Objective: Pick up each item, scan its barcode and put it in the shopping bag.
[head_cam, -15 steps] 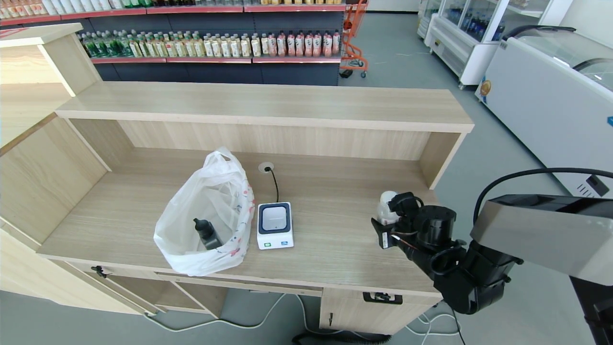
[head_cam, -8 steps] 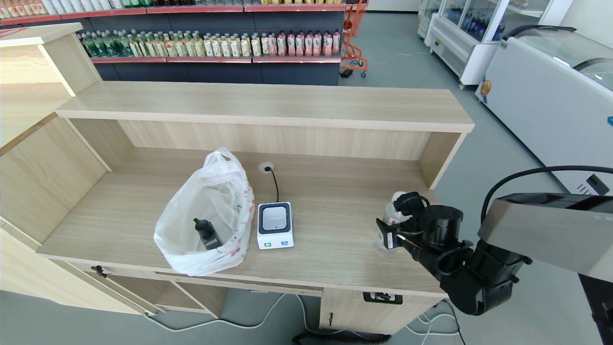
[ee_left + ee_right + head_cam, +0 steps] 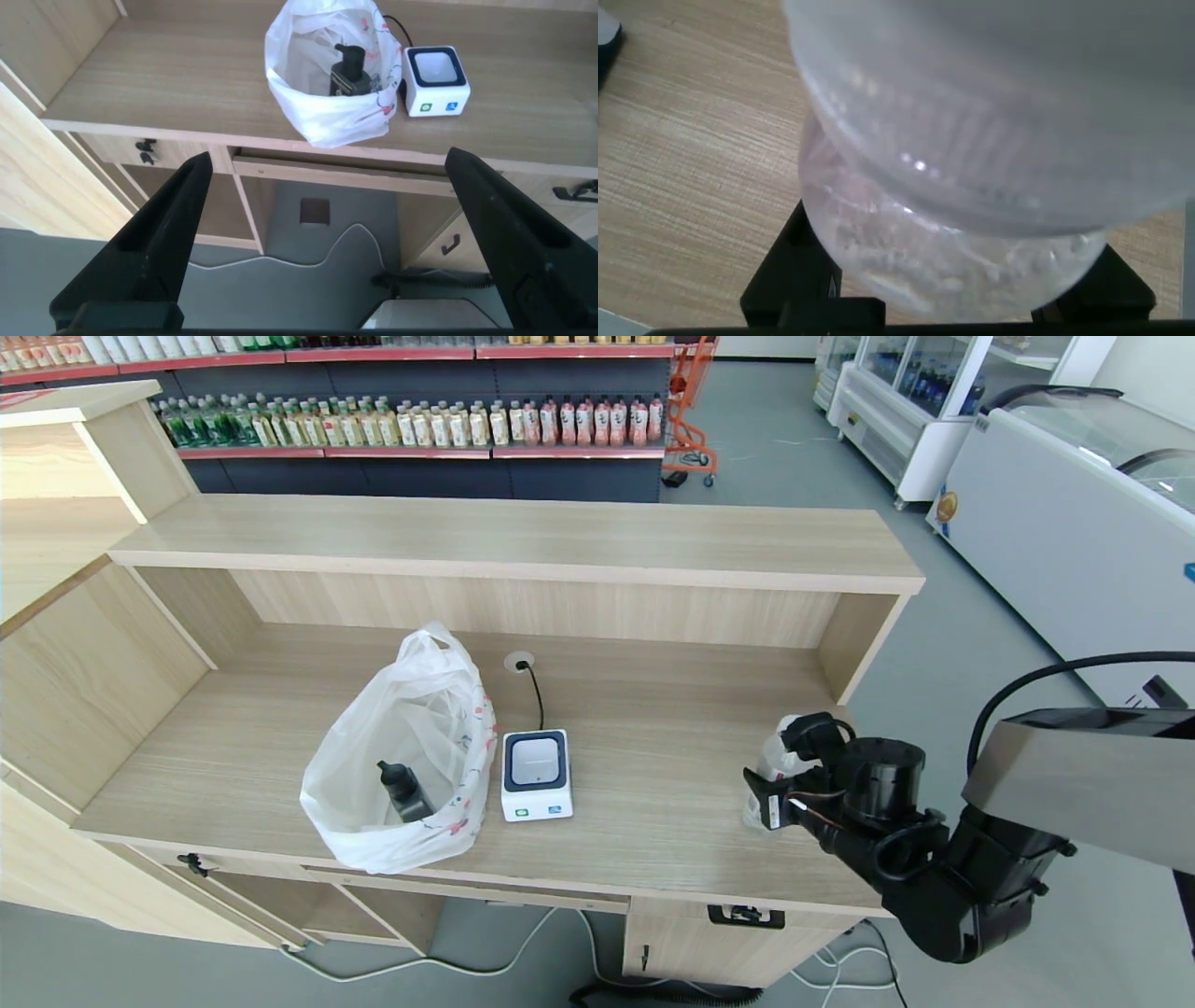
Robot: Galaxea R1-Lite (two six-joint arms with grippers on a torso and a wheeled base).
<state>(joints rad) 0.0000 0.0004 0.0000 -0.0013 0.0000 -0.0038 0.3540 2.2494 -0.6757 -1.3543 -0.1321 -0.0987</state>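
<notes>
**Step in hand: pick-up of the next item.** The right gripper point(image 3: 786, 767) was closed around a clear bottle point(image 3: 771, 758) near the right-hand edge of the surface point(image 3: 653, 775). In the right wrist view, the bottle's ribbed, translucent body sat between the two dark fingers. Whether its base had cleared the surface could not be determined.

The left gripper point(image 3: 329, 161) hung above the level of the surface. It was spread wide and held nothing.

**Positions of the remaining items.**
- The scanner point(image 3: 536, 775) lay flat with its window facing up, well apart from the bottle, toward the robot's left.
- The shopping bag point(image 3: 345, 775) stood just beside the scanner, on its far side from the bottle. Its mouth was open upward.
- A dark bottle point(image 3: 403, 791) was already inside the bag.

**Progress.** The task appeared partly complete: one item was bagged, and the clear bottle was grasped but not yet scanned.

**Next move.**
1. The bottle would probably need to be lifted clear and carried leftward to a position above the scanner window.
2. The wrist would need to turn so that the barcode faced down. The barcode's location was not visible, so some rotation would likely be required.
3. The grip should be kept firm, as the smooth wall could slip.
</notes>
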